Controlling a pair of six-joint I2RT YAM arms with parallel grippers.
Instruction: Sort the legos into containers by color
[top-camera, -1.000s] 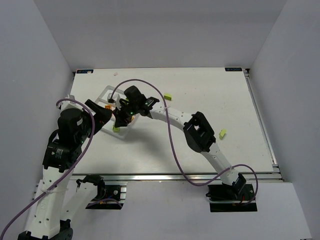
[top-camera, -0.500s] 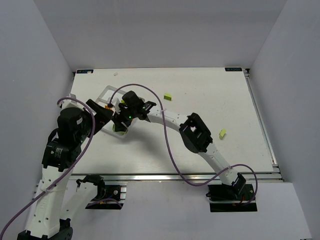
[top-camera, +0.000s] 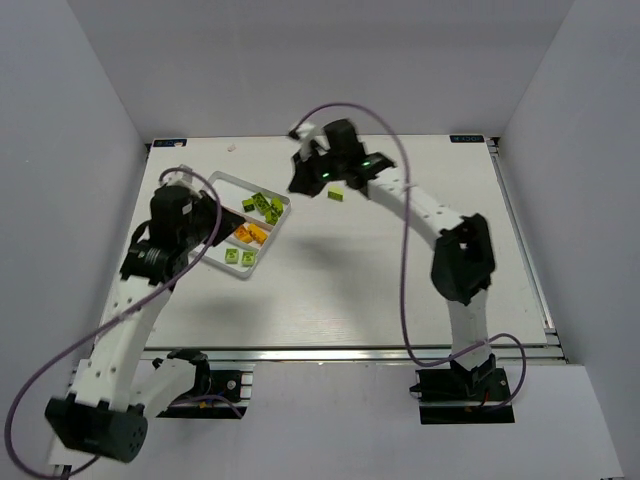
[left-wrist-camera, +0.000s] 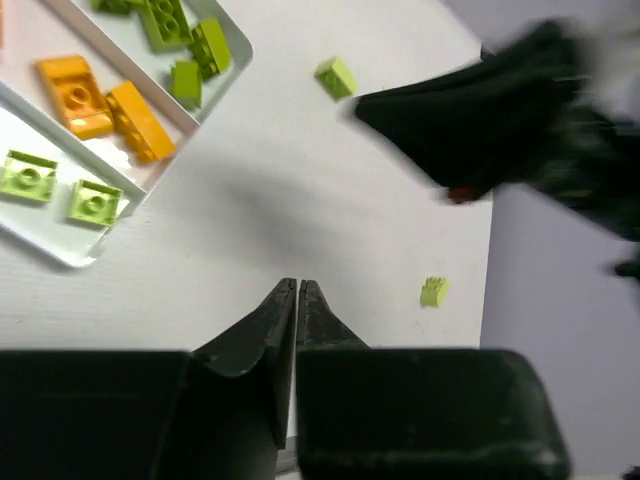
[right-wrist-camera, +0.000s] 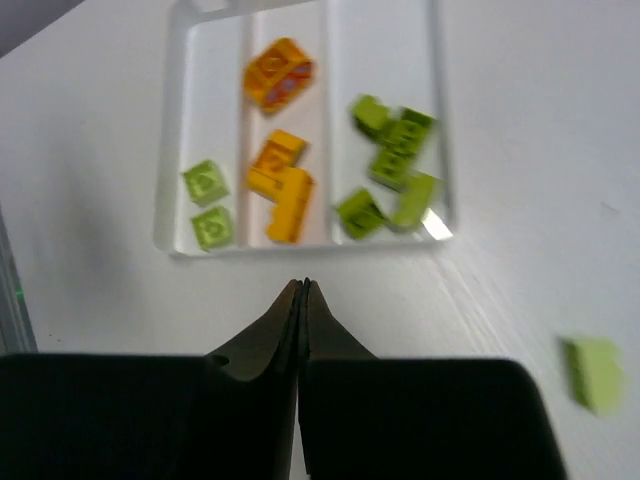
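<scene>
The clear tray has three compartments. Green legos lie in the far one, orange legos in the middle, two lime legos in the near one. One loose lime brick lies on the table right of the tray, and another shows further right in the left wrist view. My left gripper hovers at the tray's left side, shut and empty. My right gripper hangs above the table past the tray's far right corner, shut and empty, with the tray ahead and the loose lime brick to its right.
The right arm's elbow rises over the right half of the table, and its cable loops down to the front rail. Grey walls stand close around the white table.
The right arm has pulled away from the tray, swinging up toward the back. Both grippers have closed. The tray's bricks now show uncovered.
</scene>
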